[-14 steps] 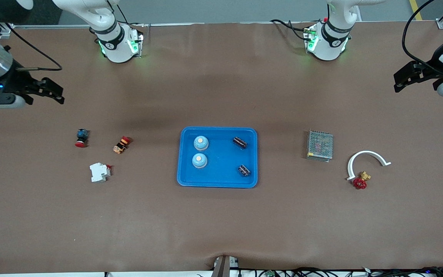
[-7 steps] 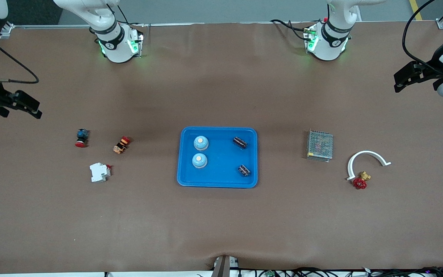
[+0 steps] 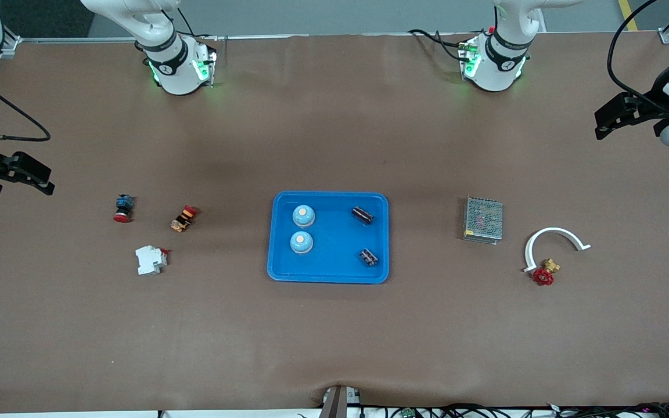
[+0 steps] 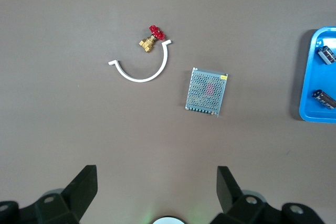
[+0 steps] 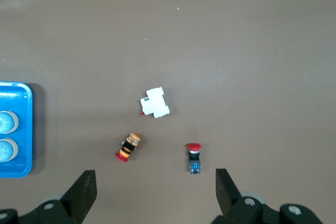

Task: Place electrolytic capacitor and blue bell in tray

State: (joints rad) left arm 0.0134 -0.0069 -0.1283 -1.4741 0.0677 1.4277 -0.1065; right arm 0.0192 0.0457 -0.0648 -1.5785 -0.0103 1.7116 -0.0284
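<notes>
The bright blue tray lies at the table's middle. In it sit two blue bells on the side toward the right arm's end, and two dark electrolytic capacitors on the side toward the left arm's end. The left wrist view shows the tray's edge with both capacitors. The right wrist view shows the tray and the bells. My right gripper is open and empty, up at its end of the table. My left gripper is open and empty at the other end.
Toward the right arm's end lie a red-capped blue push button, an orange and black part and a white breaker. Toward the left arm's end lie a grey mesh box, a white curved piece and a red-handled brass valve.
My right gripper has pulled back toward its end of the table and moved lower in the front view. The left arm and the things in the tray have not moved.
</notes>
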